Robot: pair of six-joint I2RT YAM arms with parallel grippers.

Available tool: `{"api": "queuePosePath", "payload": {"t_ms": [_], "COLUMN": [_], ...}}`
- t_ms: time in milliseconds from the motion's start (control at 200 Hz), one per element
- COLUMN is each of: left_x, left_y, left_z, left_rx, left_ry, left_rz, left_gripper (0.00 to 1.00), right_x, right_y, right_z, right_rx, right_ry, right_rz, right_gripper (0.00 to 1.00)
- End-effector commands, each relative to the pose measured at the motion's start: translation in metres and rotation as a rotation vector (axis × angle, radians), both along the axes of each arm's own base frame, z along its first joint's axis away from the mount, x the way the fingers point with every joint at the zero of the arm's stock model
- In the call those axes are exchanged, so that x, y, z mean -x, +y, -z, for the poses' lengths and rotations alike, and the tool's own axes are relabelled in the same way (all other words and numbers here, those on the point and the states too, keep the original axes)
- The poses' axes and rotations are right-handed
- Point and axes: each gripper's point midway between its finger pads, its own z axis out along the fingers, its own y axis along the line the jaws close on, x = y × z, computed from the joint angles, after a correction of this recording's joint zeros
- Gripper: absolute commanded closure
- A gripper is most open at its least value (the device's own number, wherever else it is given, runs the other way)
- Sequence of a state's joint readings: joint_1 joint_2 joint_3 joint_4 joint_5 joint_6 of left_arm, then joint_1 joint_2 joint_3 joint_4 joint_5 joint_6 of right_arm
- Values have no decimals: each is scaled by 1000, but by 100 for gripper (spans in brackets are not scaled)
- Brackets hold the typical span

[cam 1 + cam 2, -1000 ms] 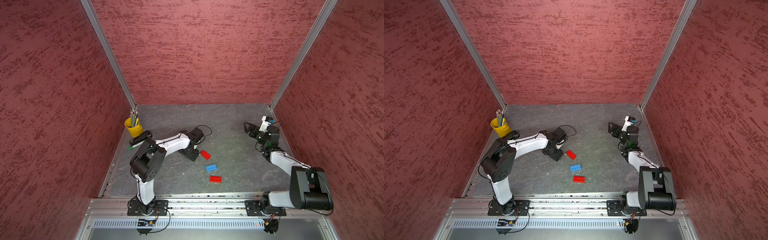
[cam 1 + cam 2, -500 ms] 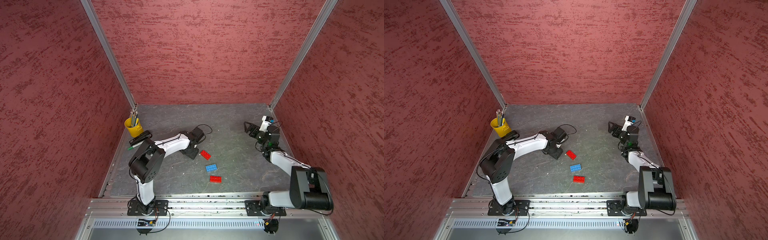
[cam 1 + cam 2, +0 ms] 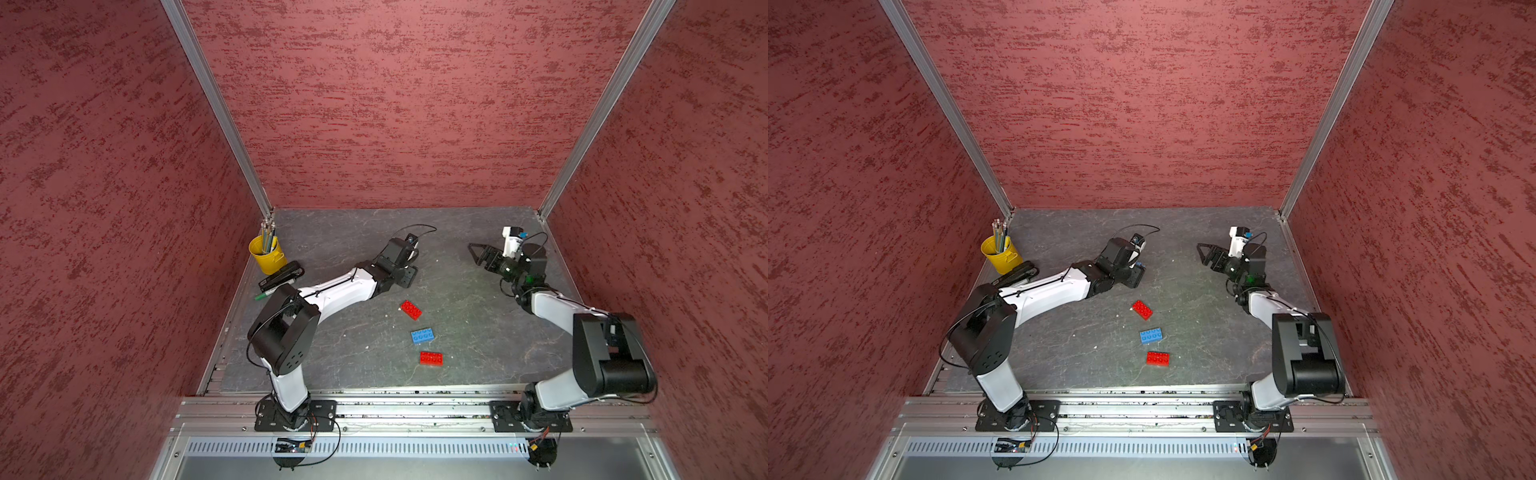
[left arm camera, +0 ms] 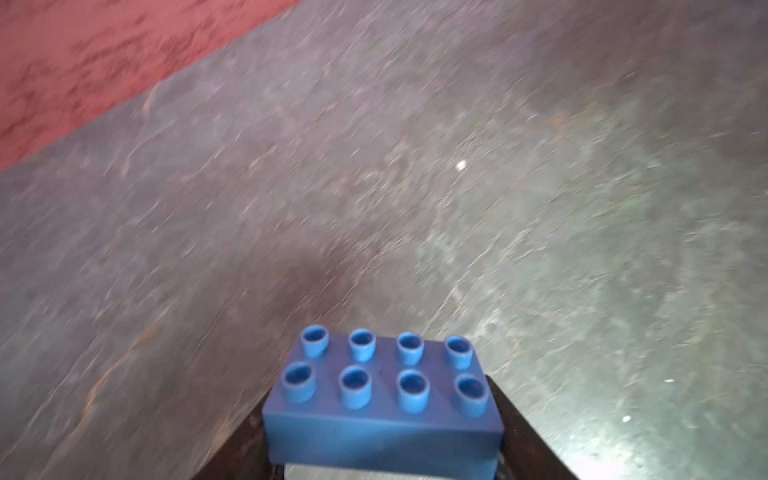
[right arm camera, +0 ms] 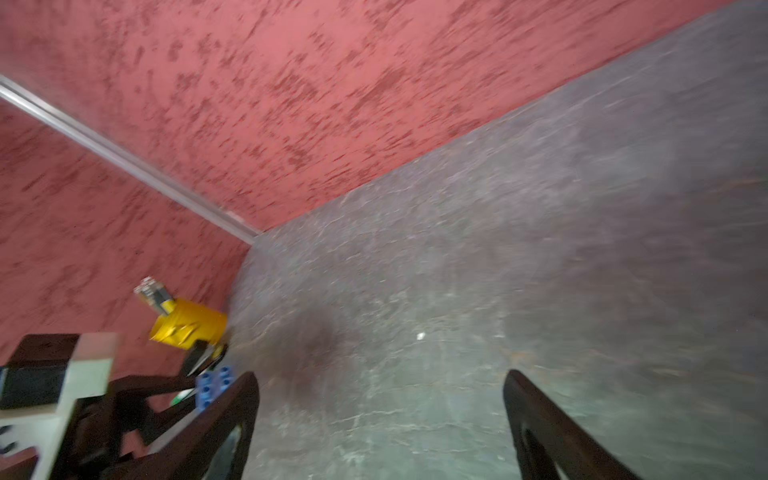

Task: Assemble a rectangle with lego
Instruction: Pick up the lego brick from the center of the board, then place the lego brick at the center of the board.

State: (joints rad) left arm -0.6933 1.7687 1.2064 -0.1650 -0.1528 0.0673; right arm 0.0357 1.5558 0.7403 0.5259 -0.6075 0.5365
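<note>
Bright, even light in both top views; motion-blurred wrist views with soft glare on the grey floor [image 4: 623, 291].

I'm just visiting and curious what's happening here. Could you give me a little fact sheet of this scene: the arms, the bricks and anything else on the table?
left gripper: shut on the held blue brick
right gripper: open, empty, toward the table's far right
loose bricks: far red brick, loose blue brick, near red brick, all studs up and apart from each other
rectangle: not begun, no bricks joined
other: yellow cup of pencils in the far left corner
</note>
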Motion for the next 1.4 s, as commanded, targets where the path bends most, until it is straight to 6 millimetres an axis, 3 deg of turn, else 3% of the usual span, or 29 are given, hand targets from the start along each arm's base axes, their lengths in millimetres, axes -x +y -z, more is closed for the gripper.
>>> {"api": "queuePosePath", "payload": {"t_ms": [0, 120, 220, 371, 536, 816, 1392], "left_x": [-7, 10, 21, 21, 18, 20, 13], "left_y": [-31, -42, -36, -30, -30, -29, -30], "left_z": [-15, -10, -4, -6, 2, 4, 2], "left_rx": [100, 181, 237, 295, 306, 254, 228], "left_ry": [-119, -210, -250, -244, -219, -251, -272], "left_rz": [149, 327, 429, 497, 499, 513, 479], "left_gripper": [34, 33, 33, 33, 33, 32, 31], "right_x": [20, 28, 30, 26, 19, 28, 39], "right_y": [50, 71, 78, 82, 92, 121, 154], "right_z": [-14, -6, 0, 8, 25, 12, 34], "right_rx": [-102, -127, -107, -19, 102, 94, 177], "right_ry": [-4, 36, 57, 83, 130, 114, 162], "right_rz": [-281, -403, -440, -414, -385, -505, -581], "right_gripper": [11, 13, 15, 15, 15, 16, 22]}}
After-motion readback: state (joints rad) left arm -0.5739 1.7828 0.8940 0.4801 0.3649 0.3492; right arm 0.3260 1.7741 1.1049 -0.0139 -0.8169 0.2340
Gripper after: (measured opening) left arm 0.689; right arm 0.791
